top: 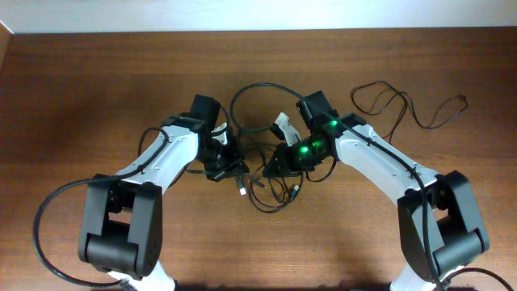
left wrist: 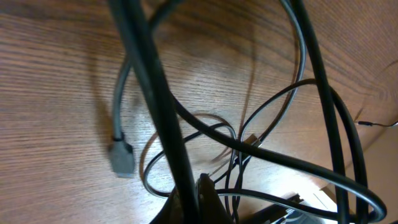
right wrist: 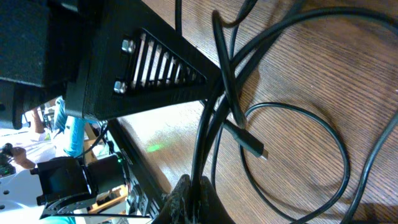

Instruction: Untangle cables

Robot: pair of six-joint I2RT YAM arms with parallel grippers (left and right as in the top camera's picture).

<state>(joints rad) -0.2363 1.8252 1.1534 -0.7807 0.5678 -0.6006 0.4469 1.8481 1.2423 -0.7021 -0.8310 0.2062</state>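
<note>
Overhead, the wooden table (top: 81,81) fills the frame. The left arm (top: 161,162) reaches in from 7 o'clock and the right arm (top: 380,162) from 5 o'clock, and their ends nearly meet at the centre. The right arm carries two green lights (top: 304,149).

The cables (top: 271,190) lie knotted just below centre, between the two arm tips, with one wide loop (top: 258,101) rising toward 12 o'clock. A separate loose cord (top: 404,105) sprawls at 2 o'clock, well apart from the knot. This view alone shows the loose cord and the full spread of the cables.

The left gripper (top: 230,168) sits at the knot's 9 o'clock edge and the right gripper (top: 275,162) at its 12 o'clock edge. From above, neither grip can be read.

The wrist views settle it. In the left wrist view, the left gripper (left wrist: 202,186) shows at 6 o'clock as a dark point, fingers drawn together, with one cord running straight down into it, so it is clenched on the cables. In the right wrist view, the right gripper (right wrist: 193,190), also at 6 o'clock, is pinched on a bundle of cords that fans upward. A slatted black housing (right wrist: 161,62) looms at 11 o'clock.

The smallest details are a grey plug (left wrist: 121,158) hanging above the wood at 8 o'clock in the left wrist view, and a black plug (right wrist: 249,142) near the centre of the right wrist view, inside a round loop of cord. Plug ends can be seen from overhead too.
</note>
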